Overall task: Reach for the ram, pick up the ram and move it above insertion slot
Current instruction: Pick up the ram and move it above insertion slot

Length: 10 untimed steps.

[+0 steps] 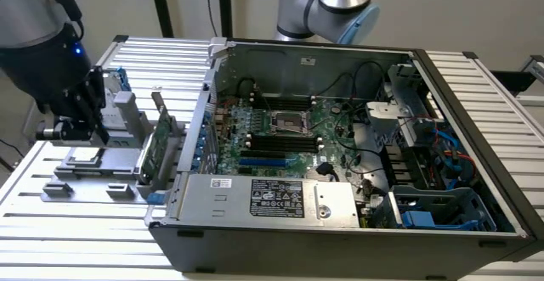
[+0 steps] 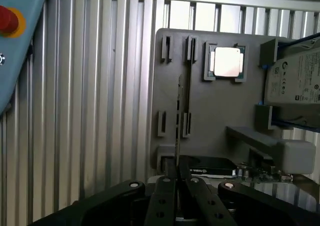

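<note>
Over the grey holder tray (image 2: 220,116), the gripper (image 2: 176,183) has its fingers nearly together, pinching the upright ram (image 2: 178,121).

Soft, even indoor light, faint shadows, mild glare on the ribbed metal table (image 2: 100,86).

tray (image 2: 240,111): grey | table (image 2: 100,111): ribbed silver | claw (image 2: 176,196): black | button (image 2: 7,20): red

surface: ribbed metal table (image 1: 76,230) | on it: open computer case (image 1: 340,230), at the exterior view's right | grey parts holder (image 2: 215,116), at the left, just beside the case
</note>
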Tool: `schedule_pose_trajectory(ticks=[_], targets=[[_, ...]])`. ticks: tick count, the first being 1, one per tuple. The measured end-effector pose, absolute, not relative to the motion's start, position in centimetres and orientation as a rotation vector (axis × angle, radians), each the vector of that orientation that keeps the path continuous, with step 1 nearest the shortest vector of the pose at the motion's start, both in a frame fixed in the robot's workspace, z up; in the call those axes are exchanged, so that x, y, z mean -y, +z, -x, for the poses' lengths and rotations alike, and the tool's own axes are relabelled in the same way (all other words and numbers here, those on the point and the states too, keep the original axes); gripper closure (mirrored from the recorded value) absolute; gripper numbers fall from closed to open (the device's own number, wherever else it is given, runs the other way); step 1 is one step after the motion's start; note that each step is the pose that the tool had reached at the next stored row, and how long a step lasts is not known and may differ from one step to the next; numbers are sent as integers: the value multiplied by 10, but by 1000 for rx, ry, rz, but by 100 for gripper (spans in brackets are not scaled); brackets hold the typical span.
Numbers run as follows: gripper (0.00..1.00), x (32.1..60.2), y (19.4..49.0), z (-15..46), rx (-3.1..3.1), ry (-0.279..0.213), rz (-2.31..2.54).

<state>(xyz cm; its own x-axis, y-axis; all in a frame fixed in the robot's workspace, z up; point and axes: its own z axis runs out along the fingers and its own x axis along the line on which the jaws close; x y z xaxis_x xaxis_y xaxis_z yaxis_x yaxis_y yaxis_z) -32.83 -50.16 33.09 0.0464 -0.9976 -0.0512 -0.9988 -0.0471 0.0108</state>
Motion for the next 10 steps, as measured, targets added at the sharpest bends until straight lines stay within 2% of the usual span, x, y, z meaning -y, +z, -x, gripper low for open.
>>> schedule_pose_trajectory(ticks=[10], targets=[[87, 501, 377, 294, -2147, 73, 2254]])
